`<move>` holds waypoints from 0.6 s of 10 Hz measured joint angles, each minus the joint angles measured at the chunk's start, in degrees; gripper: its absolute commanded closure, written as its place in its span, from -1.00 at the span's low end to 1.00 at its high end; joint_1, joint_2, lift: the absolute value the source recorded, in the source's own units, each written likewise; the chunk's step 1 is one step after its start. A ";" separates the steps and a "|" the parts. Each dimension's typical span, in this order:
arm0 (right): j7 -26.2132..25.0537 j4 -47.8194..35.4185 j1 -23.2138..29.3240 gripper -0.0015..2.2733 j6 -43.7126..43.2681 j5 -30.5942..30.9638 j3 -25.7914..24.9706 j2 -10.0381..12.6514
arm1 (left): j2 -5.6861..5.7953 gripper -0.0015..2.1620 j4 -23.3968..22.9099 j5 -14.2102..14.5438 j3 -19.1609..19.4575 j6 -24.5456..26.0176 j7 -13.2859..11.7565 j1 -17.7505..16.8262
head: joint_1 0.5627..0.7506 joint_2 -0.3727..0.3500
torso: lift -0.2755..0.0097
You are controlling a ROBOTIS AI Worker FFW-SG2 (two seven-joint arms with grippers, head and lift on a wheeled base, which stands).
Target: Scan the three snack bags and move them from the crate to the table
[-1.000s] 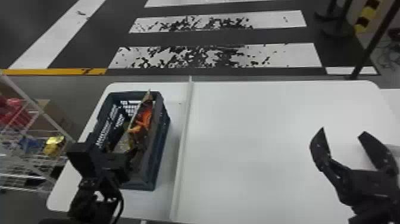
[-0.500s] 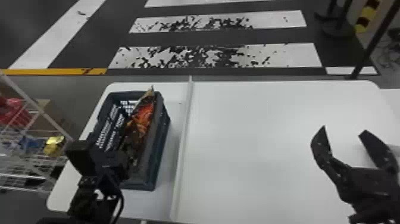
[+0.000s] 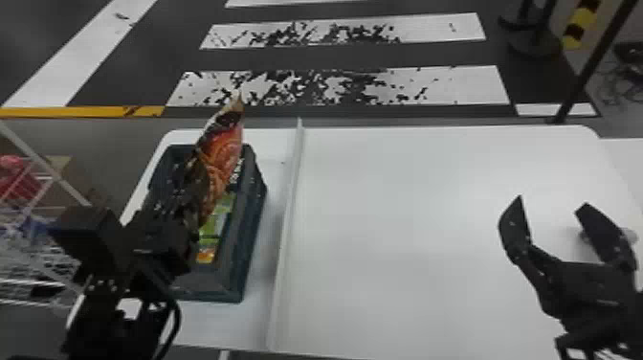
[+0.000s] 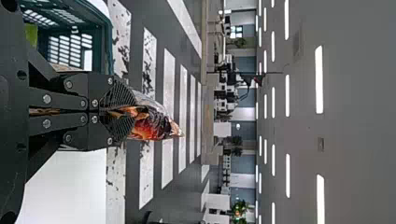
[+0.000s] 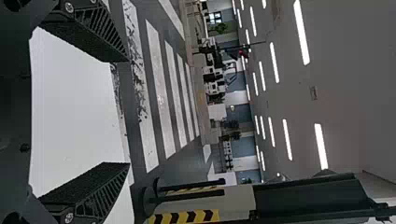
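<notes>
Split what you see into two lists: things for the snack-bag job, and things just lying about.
For the job:
- orange-red snack bag, in the jaws of the left gripper
- green bag, in the crate
- white table
- right gripper, open

Just lying about:
- wire rack, left
- red goods there
- striped post, beyond the table

Crate on left part of table, divider strip just to its right, open tabletop beyond the strip. One snack bag inside crate, another above it. Wire rack left of table; crosswalk on floor behind; post behind table's far right.
</notes>
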 measured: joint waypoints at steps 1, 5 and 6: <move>-0.32 -0.01 0.00 -0.92 -0.36 0.00 -0.19 0.00 | 0.00 0.98 -3.42 0.05 -0.60 3.07 0.08 0.60 | 0.41 0.23 | 0.50; -0.67 -0.79 0.08 -0.92 -1.38 0.00 -0.77 0.00 | 0.63 0.98 -7.36 0.10 -10.62 8.45 -3.31 -0.37 | 0.41 -0.16 | 0.50; -0.67 -0.86 0.01 -0.92 -1.38 0.00 -0.85 -0.03 | 0.92 0.98 -7.02 0.04 -13.39 9.59 -3.73 -1.15 | 0.41 -0.29 | 0.50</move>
